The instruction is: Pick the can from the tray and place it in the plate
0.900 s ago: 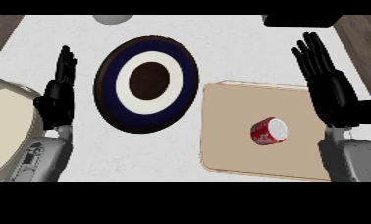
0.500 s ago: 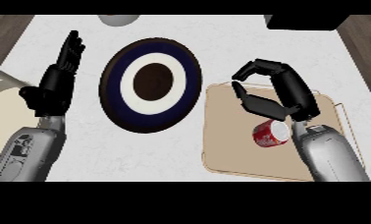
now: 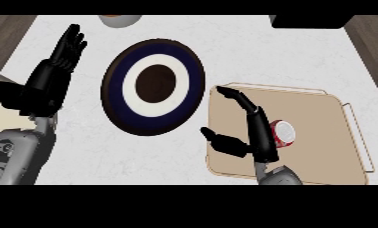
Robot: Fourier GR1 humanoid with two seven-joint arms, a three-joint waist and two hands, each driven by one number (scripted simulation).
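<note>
The can (image 3: 283, 133) stands upright on the beige tray (image 3: 325, 117), red with a white end. The right hand (image 3: 251, 132) sits just at its nine o'clock, fingers straight and spread apart from the thumb, holding nothing. The dark blue plate (image 3: 118, 99) lies on the bench (image 3: 244, 47) beyond, at ten o'clock. The left hand (image 3: 52, 74) rests open farther out, fingers up.

Can (image 3: 284, 133) stands on tray (image 3: 325, 122), right of plate (image 3: 153, 86). Right hand (image 3: 253, 129), fingers straight, beside can. Left hand (image 3: 52, 74) rests far left.
</note>
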